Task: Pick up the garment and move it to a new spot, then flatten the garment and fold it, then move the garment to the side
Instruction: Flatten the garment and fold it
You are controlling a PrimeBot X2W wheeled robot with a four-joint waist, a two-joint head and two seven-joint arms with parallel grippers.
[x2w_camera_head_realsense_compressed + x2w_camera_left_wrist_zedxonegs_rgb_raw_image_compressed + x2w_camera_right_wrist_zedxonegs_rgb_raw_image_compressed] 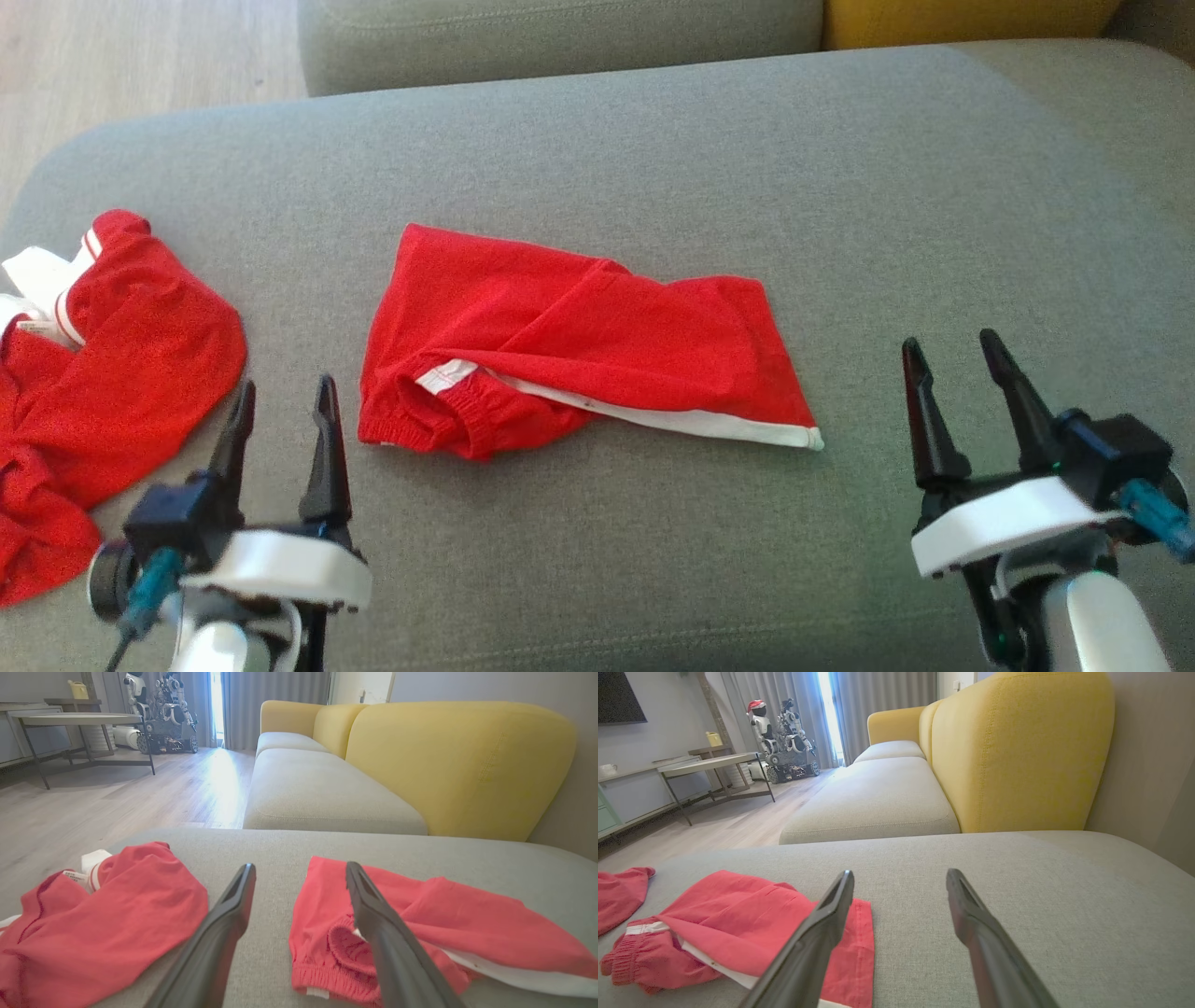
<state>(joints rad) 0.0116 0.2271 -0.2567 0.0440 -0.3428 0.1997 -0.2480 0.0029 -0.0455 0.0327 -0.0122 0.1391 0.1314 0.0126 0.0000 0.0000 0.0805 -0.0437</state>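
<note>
While the shorts [579, 341] lie whole, a second garment [103, 392] (crumpled) is cropped.

Grey sofa seat [653, 140], yellow backrest [458, 765], pale wood floor [117, 798], grey curtains [275, 700]

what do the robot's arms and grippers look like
Left gripper and right gripper match: two long tapered black fingers on a curved white base, a black block and a teal plug at the outer side. Forearms are pale.
</note>
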